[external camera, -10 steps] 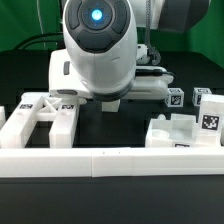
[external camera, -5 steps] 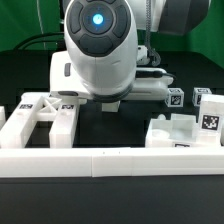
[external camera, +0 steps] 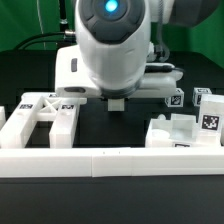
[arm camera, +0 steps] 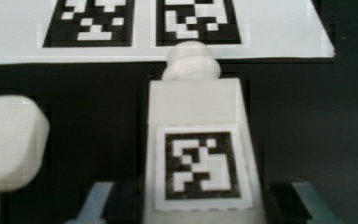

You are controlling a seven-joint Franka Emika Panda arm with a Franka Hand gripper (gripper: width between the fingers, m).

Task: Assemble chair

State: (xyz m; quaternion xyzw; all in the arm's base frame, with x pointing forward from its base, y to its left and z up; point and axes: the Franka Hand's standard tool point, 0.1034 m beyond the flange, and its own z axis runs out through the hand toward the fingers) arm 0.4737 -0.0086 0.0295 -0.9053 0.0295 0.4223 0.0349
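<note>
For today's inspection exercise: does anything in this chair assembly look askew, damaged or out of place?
Nothing stands out. The tagged white part lies straight and centred in line with the pincer, and the cross-braced frame sits flat with no visible damage.

Definitely a robotics lab bench — big glossy white robot arm (external camera: 112, 45) over a matte black tabletop (external camera: 110, 132), chunky white plastic parts (external camera: 45, 120) stickered with black-and-white square tags, a flat white marker board (arm camera: 282, 30), black cables (external camera: 30, 42) trailing behind.

Tagged chair leg (arm camera: 201, 150) sits between the fingers (arm camera: 101, 202) of the gripper (arm camera: 201, 198), rounded end at the marker board (arm camera: 16, 40) edge, another white part (arm camera: 11, 140) beside.
</note>
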